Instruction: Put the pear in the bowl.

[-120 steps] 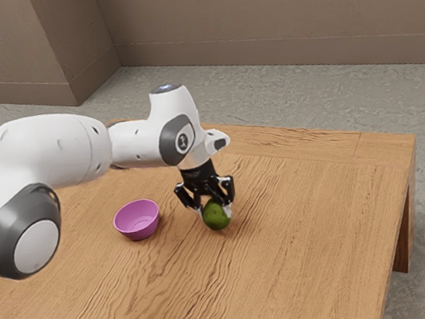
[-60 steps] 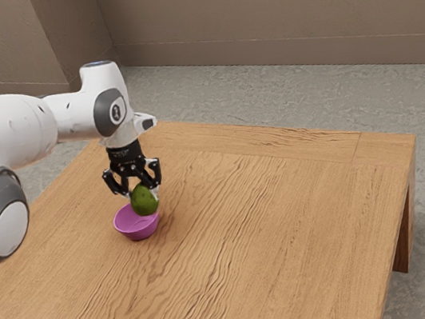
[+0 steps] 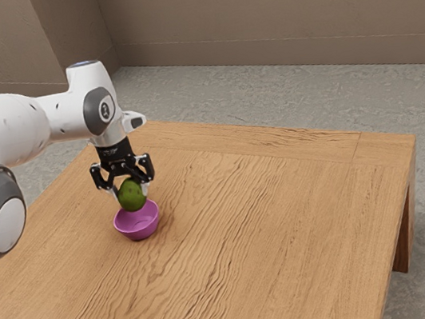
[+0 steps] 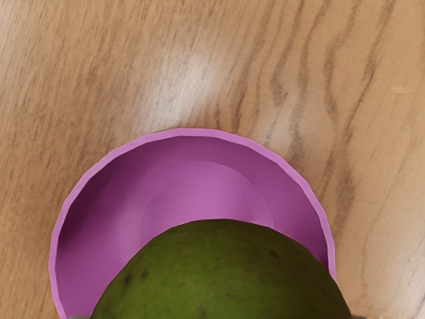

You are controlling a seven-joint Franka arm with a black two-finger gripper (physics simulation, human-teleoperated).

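Fingers parted around it, the gripper (image 3: 130,192) clasps the pear (image 3: 131,197) above the bowl (image 3: 138,229), toward the exterior view's left.

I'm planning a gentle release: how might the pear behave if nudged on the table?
The pear would probably roll, since its sides look rounded. It would likely keep its shape, as I see no dent where the hand grips it.
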